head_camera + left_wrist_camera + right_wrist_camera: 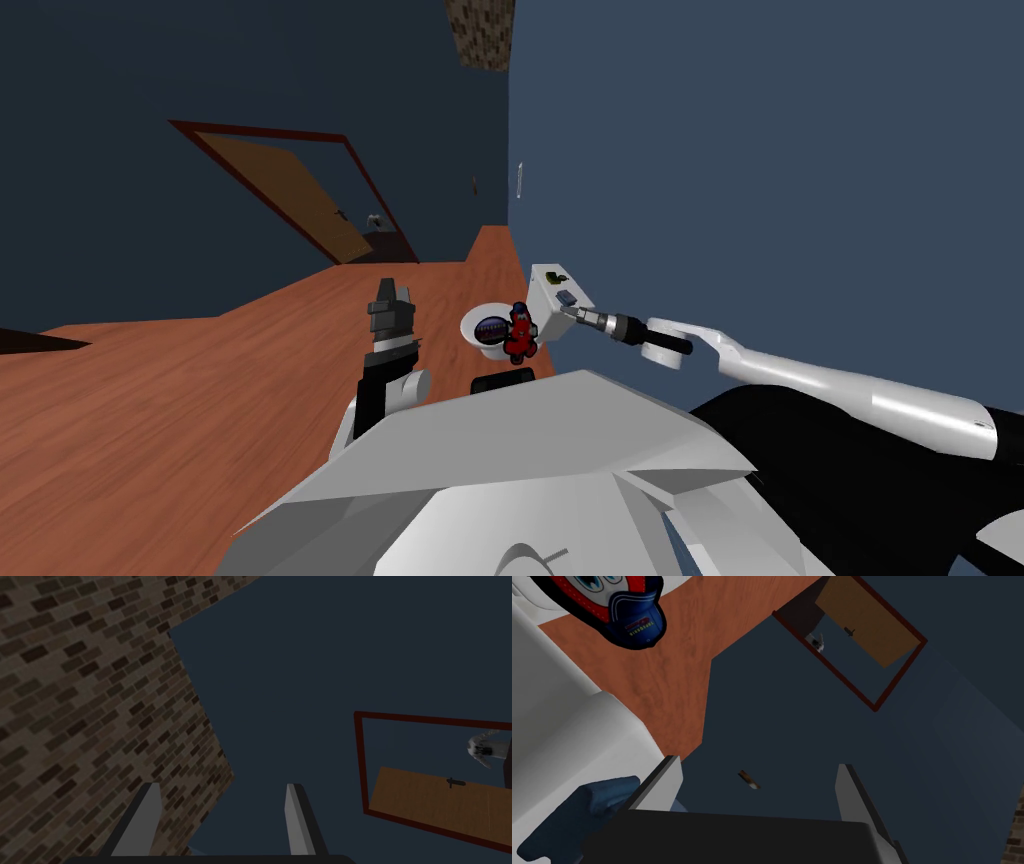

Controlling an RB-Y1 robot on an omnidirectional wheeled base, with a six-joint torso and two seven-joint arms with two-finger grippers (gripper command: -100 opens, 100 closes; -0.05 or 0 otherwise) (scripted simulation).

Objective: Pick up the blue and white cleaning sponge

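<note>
Sponge, blue rounded block (568,297), lying on lid of white toilet tank (542,290) against blue wall (760,150). Left tool (390,287) raised above red-brown plank floor (200,400), fingers wide apart, apparently idle. Red toy figure (518,335) at rim of white bowl (468,330). Right tool (567,312) wide open, low over lid, sponge just outside one finger. Shift sideways to straddle sponge, lower, close gently; keep clear of toy.

Right gripper (759,763) outstretched, jaws apart — left gripper (222,786) raised, jaws apart too.
</note>
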